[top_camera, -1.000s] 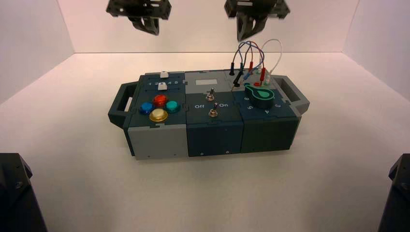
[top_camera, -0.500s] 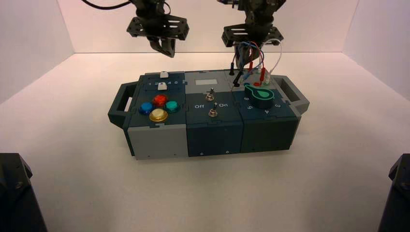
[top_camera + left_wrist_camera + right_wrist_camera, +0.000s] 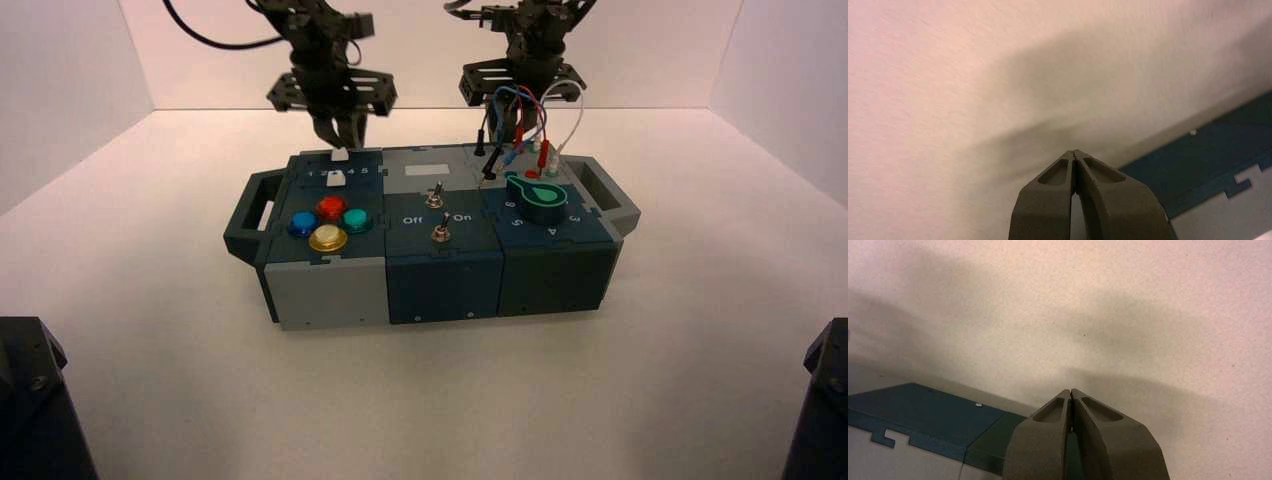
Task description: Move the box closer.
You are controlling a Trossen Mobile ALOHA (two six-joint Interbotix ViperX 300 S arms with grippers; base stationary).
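Observation:
The wide teal-and-grey box (image 3: pixel 430 270) stands mid-table with a handle at each end, four coloured round buttons (image 3: pixel 328 222) at its left, two toggle switches (image 3: pixel 437 213) in the middle, a green dial (image 3: pixel 538 197) and plugged coloured wires (image 3: pixel 520 120) at its right. My left gripper (image 3: pixel 335 138) hangs shut and empty just behind the box's far left edge; its tips (image 3: pixel 1075 153) meet over the white table beside the box's back edge (image 3: pixel 1208 150). My right gripper (image 3: pixel 505 120) hangs shut and empty behind the far right part, by the wires; its tips (image 3: pixel 1070 391) meet beyond the box's back edge (image 3: pixel 923 405).
White walls (image 3: pixel 60 80) close the table in at the left, right and back. Two dark arm bases (image 3: pixel 35 410) stand at the near corners. Bare white table (image 3: pixel 430 400) lies between the box and the near edge.
Both grippers have come down from high at the back to just behind the box's far edge. The box has not moved.

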